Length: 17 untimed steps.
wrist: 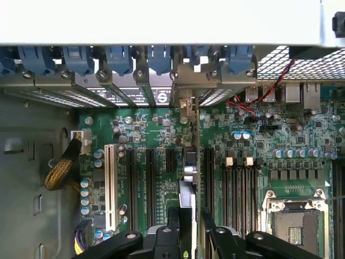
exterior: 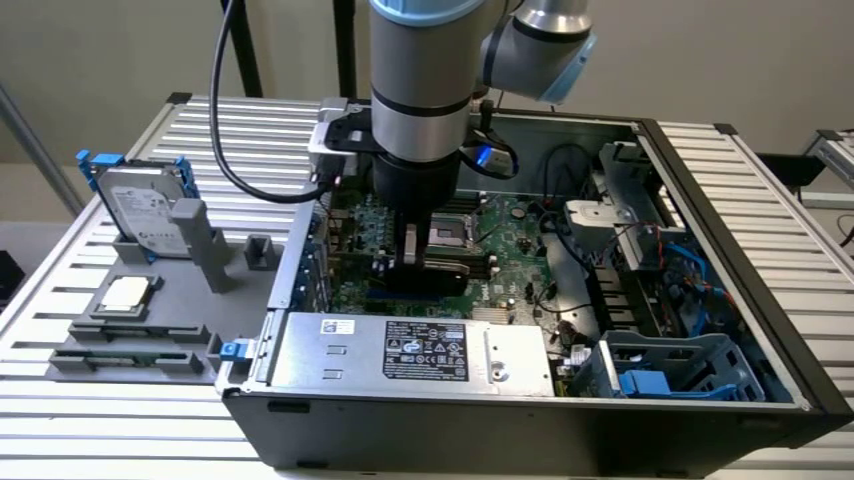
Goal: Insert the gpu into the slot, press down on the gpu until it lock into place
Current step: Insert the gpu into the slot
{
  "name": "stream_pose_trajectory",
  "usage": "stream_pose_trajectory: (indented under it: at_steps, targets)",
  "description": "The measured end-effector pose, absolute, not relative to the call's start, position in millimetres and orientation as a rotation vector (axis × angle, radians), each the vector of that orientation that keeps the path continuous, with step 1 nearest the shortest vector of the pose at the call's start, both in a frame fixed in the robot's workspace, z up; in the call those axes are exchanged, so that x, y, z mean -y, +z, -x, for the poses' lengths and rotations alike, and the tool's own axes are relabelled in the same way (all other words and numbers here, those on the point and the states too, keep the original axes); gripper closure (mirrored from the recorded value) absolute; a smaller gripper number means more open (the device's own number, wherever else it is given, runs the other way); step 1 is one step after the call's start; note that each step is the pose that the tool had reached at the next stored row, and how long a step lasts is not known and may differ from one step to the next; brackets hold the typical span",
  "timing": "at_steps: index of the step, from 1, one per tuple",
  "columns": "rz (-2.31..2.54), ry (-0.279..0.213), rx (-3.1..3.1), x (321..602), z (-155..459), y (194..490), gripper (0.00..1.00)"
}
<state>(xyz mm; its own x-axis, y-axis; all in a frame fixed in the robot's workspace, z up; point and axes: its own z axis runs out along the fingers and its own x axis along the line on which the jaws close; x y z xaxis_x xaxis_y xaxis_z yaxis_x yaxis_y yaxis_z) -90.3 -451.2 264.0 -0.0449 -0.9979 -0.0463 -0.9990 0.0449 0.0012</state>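
Note:
My gripper (exterior: pixel 416 255) reaches down into the open computer case (exterior: pixel 747 400) over the green motherboard (exterior: pixel 514 265). It is shut on the gpu (exterior: pixel 434 277), a thin black card held upright on edge. In the wrist view the gpu (wrist: pixel 187 181) runs edge-on away from between the two black fingers (wrist: pixel 173 224), and its metal bracket end (wrist: pixel 186 108) meets the case's rear wall. The card stands low against the board. A sliver of the blue slot (exterior: pixel 380 293) shows just under the card's edge. In the wrist view the card covers the slot.
A silver power-supply box (exterior: pixel 414 350) sits in the case's near side. The CPU socket (wrist: pixel 294 224) and black memory slots (wrist: pixel 237 194) lie beside the card; a white slot (wrist: pixel 110 186) and yellow cables (wrist: pixel 62 170) lie on its other side. A hard drive (exterior: pixel 140 215) stands outside the case.

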Motion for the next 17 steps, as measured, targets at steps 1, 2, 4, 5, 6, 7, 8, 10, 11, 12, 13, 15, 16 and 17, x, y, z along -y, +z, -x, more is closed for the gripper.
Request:
stream_pose_trajectory:
  at_steps: [1, 2, 4, 5, 6, 7, 8, 10, 11, 12, 13, 15, 16, 17]
  targets:
    - [2.149, 0.051, -2.247, 451.1, 90.3, 263.6, 0.74]
    - [2.149, 0.050, -2.247, 451.2, 90.3, 263.3, 0.74]
    - [2.150, 0.050, -2.247, 451.2, 90.3, 262.8, 0.74]
    - [2.151, 0.050, -2.247, 451.2, 90.3, 262.7, 0.74]
    - [2.151, 0.050, -2.247, 451.2, 90.3, 262.6, 0.74]
    - [2.152, 0.050, -2.247, 451.1, 90.3, 262.5, 0.74]
    - [2.153, 0.051, -2.247, 451.1, 90.3, 262.6, 0.74]
    - [2.154, 0.053, -2.247, 451.1, 90.2, 263.1, 0.74]
    - [2.155, 0.054, -2.247, 451.1, 90.2, 263.5, 0.74]
    - [2.156, 0.055, -2.247, 451.1, 90.2, 263.9, 0.74]
    - [2.157, 0.056, -2.247, 451.1, 90.2, 264.1, 0.74]
    - [2.158, 0.056, -2.247, 451.1, 90.1, 264.3, 0.74]
    - [2.159, 0.056, -2.246, 451.1, 90.0, 264.3, 0.74]
    - [2.160, 0.056, -2.245, 450.9, 89.8, 264.3, 0.74]
